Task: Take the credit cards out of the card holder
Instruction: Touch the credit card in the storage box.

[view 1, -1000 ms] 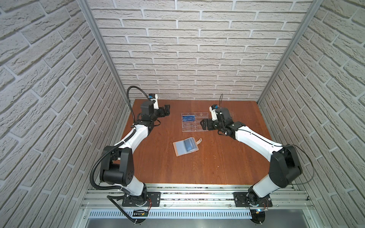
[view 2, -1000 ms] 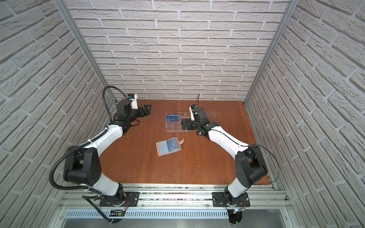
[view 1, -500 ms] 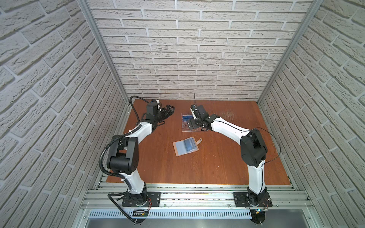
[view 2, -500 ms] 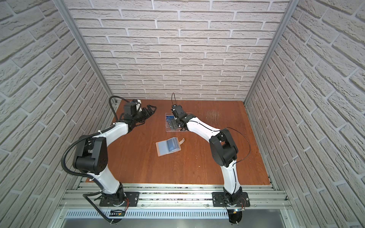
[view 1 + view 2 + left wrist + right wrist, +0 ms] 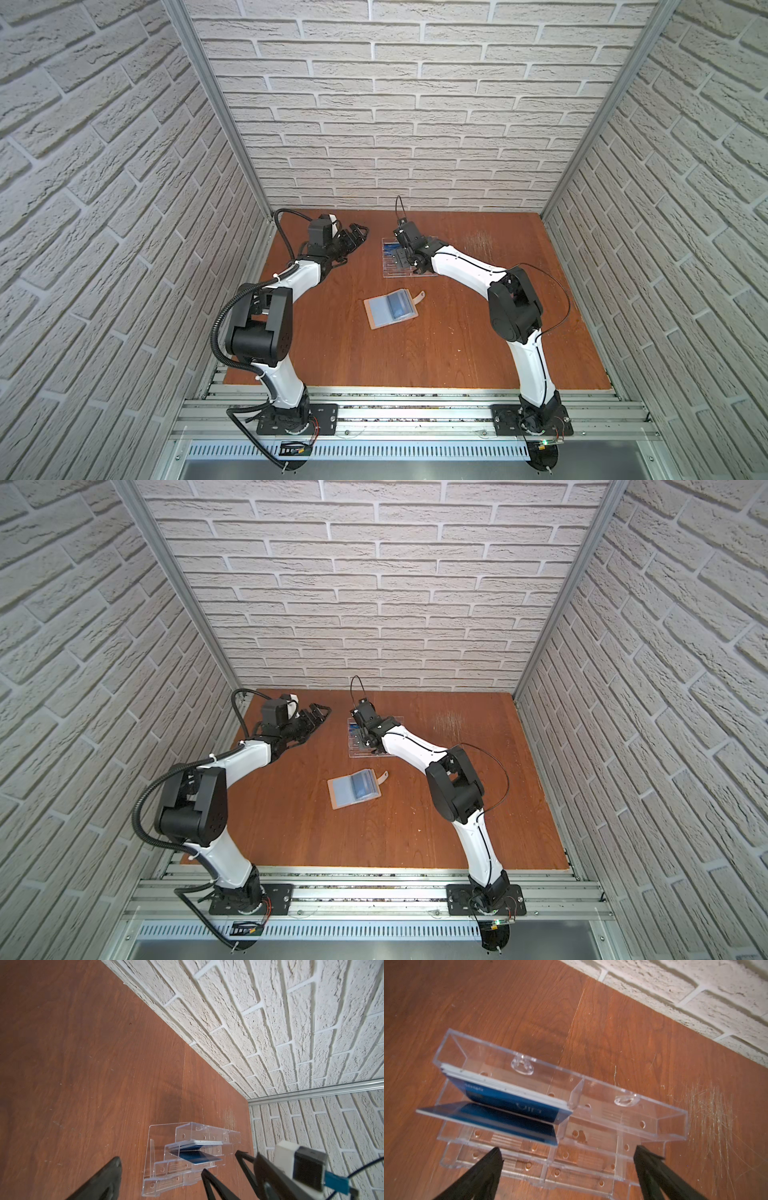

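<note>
Nearest, past the metal front rail point(image 5: 415, 405), the reddish wood-grain surface point(image 5: 415, 353) lies wide and bare. At its middle the card holder point(image 5: 380, 316) lies flat and open. It has tan leather edges, glossy clear sleeves facing up, a blue credit card point(image 5: 398, 307) inside and a small strap sticking out, with open room all round. Farther back, a clear acrylic tiered rack point(image 5: 633, 1118) holds thin blue credit cards point(image 5: 512, 1103), one tilted forward. The right hand point(image 5: 566, 1152) hovers over the rack, spread and empty. The left hand point(image 5: 358, 231), spread and empty, hangs near the rack. Rough white brick walls point(image 5: 415, 124) close three sides.
</note>
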{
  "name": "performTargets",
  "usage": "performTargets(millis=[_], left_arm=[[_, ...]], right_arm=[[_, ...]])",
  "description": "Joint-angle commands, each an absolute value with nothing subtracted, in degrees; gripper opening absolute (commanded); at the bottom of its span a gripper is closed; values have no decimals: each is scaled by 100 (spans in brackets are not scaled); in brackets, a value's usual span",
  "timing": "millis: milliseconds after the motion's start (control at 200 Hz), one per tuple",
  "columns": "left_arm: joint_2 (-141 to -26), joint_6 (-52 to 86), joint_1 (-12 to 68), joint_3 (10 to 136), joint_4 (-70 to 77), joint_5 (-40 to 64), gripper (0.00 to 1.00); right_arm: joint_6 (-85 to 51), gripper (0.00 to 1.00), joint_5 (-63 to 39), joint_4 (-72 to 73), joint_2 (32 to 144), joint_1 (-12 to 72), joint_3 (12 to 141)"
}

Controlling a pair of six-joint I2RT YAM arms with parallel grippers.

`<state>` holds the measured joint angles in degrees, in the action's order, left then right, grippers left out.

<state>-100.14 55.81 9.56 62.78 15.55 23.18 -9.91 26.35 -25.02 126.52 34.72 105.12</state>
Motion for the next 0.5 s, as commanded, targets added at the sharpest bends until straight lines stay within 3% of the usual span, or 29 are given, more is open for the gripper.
performTargets(millis=[0,490], left_arm=[[-10138,5655,992,6127,2004,2448,98],[-10190,5639,1104,5977,2187,2568,98]], right_arm=[[-1099,99,3013,-2399,12822,3507,10848],[-1055,100,3192,-2517,13148,3507,11465]])
